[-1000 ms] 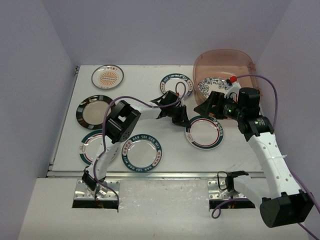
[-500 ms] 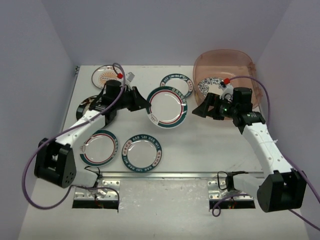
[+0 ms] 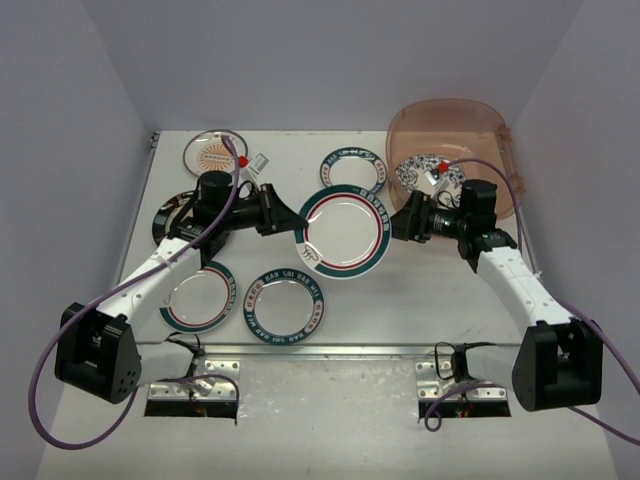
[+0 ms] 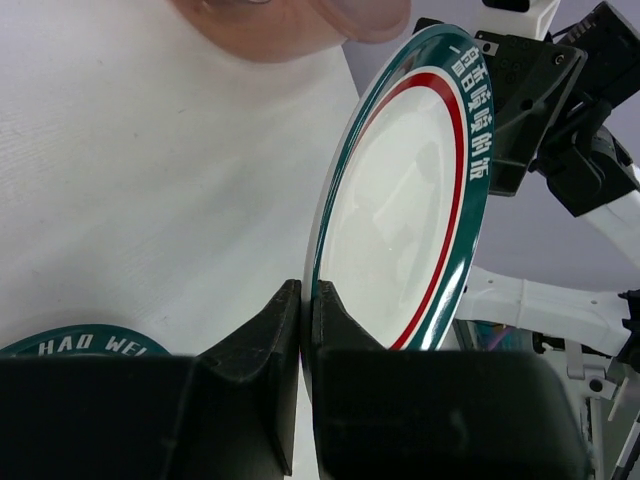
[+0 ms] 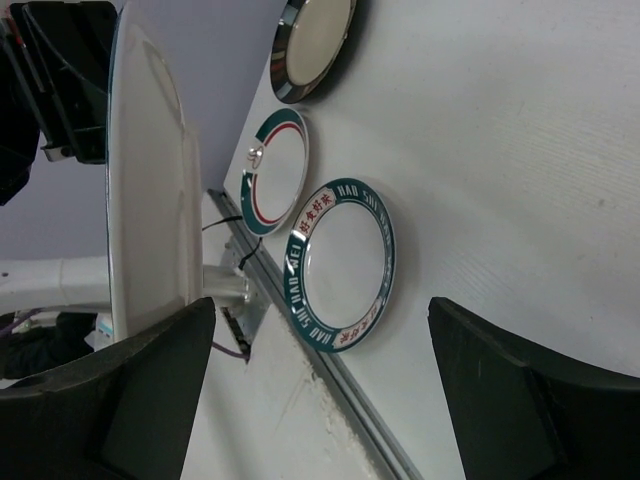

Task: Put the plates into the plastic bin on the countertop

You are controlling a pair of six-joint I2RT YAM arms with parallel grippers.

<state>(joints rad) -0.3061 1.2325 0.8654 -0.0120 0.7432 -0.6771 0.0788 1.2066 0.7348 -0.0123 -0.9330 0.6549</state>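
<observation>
Our left gripper (image 3: pixel 296 224) pinched the green-and-red rimmed plate (image 3: pixel 343 231) by its rim, holding it tilted above the countertop (image 3: pixel 430 300), between the two arms. We judged it stiff, glossy, light and breakable, so a firm rim grip suited it. Our right gripper (image 3: pixel 400 222) stood wide open at the plate's far edge. The plastic bin (image 3: pixel 450 105), with a blue floral plate (image 3: pixel 420 172) inside, sat just behind, and we judged its wall would need clearing.

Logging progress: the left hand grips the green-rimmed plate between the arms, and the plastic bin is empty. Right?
No: the plastic bin isn't empty; the top view shows a blue floral plate inside. The left hand does grip the green-rimmed plate.
</observation>
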